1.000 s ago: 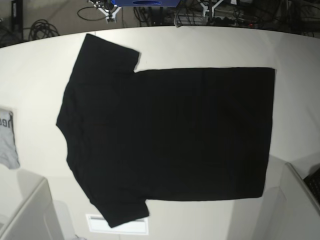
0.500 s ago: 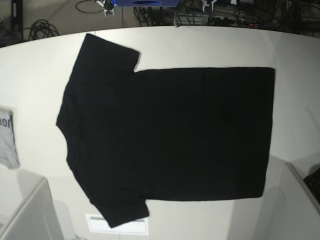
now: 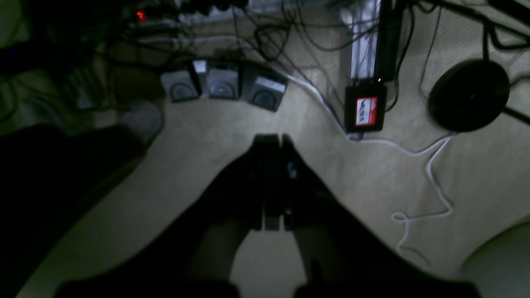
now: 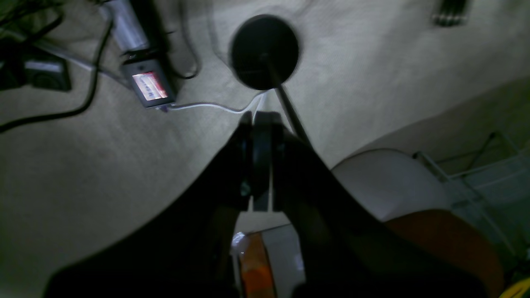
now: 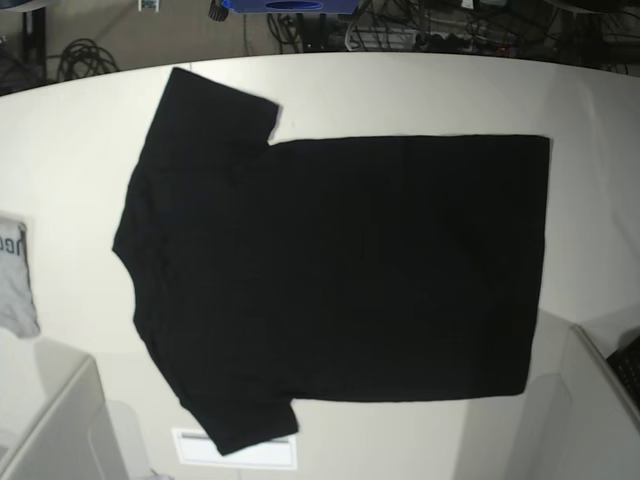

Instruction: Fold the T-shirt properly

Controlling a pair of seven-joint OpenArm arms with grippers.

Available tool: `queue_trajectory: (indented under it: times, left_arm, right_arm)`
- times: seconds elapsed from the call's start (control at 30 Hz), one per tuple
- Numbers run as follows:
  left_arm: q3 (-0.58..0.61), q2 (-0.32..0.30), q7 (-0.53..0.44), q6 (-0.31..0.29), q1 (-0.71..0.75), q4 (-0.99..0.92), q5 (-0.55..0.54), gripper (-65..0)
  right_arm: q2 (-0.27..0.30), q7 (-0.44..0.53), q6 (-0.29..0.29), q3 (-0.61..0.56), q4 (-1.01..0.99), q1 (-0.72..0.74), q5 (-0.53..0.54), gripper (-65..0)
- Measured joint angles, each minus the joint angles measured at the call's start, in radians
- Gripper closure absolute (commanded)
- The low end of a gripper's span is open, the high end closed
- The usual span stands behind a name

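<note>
The T-shirt (image 5: pixel 340 270) lies spread flat across the middle of the table (image 5: pixel 600 180), collar end left, hem right, unfolded. Advice: take the cloth at a sleeve and hem corner together, and carry both edges over evenly. The left gripper (image 3: pixel 271 142) and right gripper (image 4: pixel 263 120) are both closed, empty, off the table. Count: one black T-shirt, one grey garment (image 5: pixel 15 275) at the left edge, two grippers.

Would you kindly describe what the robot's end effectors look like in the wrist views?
Both are black. The left end effector has two flat fingers tapering from a wide dark base, with a small pale mark on one finger. The right end effector looks alike, with rounded tips. No cables on them are visible.
</note>
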Motion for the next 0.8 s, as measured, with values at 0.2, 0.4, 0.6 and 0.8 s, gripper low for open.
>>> queue_trajectory:
  times: [0.2,0.4,0.6,0.8]
  left_arm:
    - [-0.001,-0.031,0.017,-0.005,0.239,0.391,-0.001,0.0]
    - [-0.035,-0.028,0.018,-0.006,0.373,0.685,-0.001,0.0]
    - [-0.084,-0.028,0.011,-0.005,0.421,0.852,-0.010,0.0]
    - [-0.206,-0.029,0.026,-0.005,0.334,0.842,-0.264,0.0]
  right_arm:
    - [-0.054,-0.102,0.007,0.075,0.301,-0.104,0.007,0.0]
    - [-0.047,-0.179,0.005,0.170,0.549,-0.104,0.000,0.0]
    - [-0.046,-0.170,0.008,0.188,0.734,-0.029,0.005,0.0]
    - [-0.095,-0.181,0.186,0.194,0.729,0.114,0.060,0.0]
